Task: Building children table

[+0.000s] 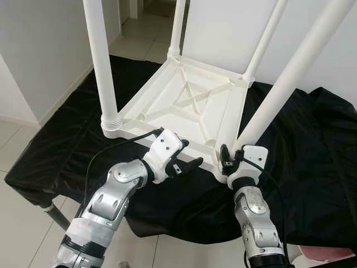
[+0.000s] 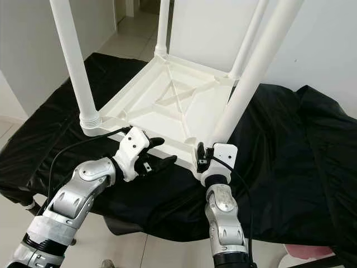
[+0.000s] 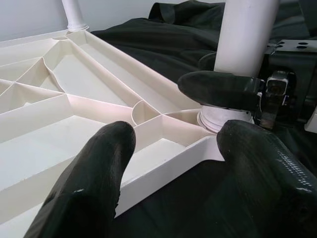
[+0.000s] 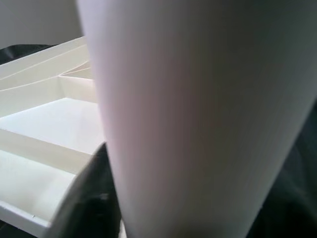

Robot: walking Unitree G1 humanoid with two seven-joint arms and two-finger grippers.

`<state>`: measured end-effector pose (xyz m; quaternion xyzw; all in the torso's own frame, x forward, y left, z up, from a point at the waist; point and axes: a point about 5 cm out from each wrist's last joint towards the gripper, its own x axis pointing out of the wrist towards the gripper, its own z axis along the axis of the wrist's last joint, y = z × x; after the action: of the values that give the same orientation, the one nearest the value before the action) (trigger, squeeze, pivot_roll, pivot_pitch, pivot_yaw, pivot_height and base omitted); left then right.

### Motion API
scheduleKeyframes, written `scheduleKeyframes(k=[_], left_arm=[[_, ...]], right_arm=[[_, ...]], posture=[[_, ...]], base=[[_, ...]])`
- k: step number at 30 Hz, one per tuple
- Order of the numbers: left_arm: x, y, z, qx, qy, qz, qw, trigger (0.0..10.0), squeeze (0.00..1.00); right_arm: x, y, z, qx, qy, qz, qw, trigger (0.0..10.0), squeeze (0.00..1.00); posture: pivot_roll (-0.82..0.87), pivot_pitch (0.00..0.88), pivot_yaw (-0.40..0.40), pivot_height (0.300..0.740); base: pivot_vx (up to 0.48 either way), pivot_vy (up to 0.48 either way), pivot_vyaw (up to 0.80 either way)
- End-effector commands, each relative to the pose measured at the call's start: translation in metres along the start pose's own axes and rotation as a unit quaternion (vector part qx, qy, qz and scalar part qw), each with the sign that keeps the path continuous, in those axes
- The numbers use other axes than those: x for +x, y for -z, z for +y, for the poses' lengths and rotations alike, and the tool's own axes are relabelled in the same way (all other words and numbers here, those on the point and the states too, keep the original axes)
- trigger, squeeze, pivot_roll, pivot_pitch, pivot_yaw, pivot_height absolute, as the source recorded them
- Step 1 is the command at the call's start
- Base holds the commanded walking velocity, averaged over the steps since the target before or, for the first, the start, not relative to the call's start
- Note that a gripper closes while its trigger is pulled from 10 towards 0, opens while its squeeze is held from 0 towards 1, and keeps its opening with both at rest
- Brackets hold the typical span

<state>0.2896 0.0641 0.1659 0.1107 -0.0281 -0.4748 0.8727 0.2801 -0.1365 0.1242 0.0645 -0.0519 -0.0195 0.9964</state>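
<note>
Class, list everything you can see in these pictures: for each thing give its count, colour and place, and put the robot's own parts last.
Table top: one, white, upside down on the black cloth, ribbed underside facing up.
Table legs: four, white, standing up from the table top's corners.
Black cloth: one, black, draped over the low surface under the table top.
Floor: pale tiles, around and beyond the cloth.
Pink thing: one, low by the robot's right side; too cut off to name.
Left gripper: one, black fingers open, at the table top's near edge.
Right gripper: one, black fingers at the base of the near right leg.
</note>
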Motion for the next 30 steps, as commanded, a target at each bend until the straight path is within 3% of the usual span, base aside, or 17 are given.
scheduleKeyframes(k=[1,6,16,17,18,25,30], left_arm=[[0.003,0.001,-0.001,0.000,-0.004,0.001,1.000,10.0,0.00],[0.002,0.001,-0.001,-0.001,-0.008,0.000,1.000,10.0,0.00],[-0.001,0.004,0.001,-0.001,-0.015,0.006,1.000,10.0,0.00],[-0.002,0.004,0.001,-0.001,-0.015,0.006,1.000,10.0,0.00],[-0.002,0.004,0.001,-0.001,-0.015,0.006,1.000,10.0,0.00],[-0.005,0.006,0.002,0.000,-0.015,0.011,1.000,10.0,0.00],[-0.010,0.008,0.005,0.002,-0.019,0.018,1.000,10.0,0.00]], right_arm=[[-0.004,0.001,0.007,0.029,0.003,0.005,1.000,10.0,1.00],[-0.004,-0.001,0.008,0.023,-0.001,0.002,1.000,10.0,1.00],[0.002,-0.002,-0.007,0.009,-0.009,0.004,1.000,10.0,1.00],[0.001,-0.001,-0.009,0.006,-0.015,0.007,1.000,10.0,0.68],[0.001,-0.001,-0.011,0.001,-0.026,0.009,1.000,10.0,0.00],[-0.005,0.000,-0.021,-0.021,-0.073,0.008,0.997,10.0,0.00],[-0.010,-0.001,-0.032,-0.007,-0.110,0.015,0.994,10.0,0.00]], posture=[[0.01,0.034,-0.101,0.740],[0.01,0.036,-0.104,0.740],[0.01,0.041,-0.105,0.740],[0.01,0.041,-0.102,0.740],[0.01,0.041,-0.102,0.740],[0.01,0.042,-0.095,0.740],[0.01,0.043,-0.095,0.740]], base=[[0.000,0.000,0.00],[0.000,0.000,0.00],[0.000,0.000,0.00],[0.000,0.000,0.00],[0.000,0.000,0.00],[0.000,0.000,0.00],[0.000,0.000,0.00]])
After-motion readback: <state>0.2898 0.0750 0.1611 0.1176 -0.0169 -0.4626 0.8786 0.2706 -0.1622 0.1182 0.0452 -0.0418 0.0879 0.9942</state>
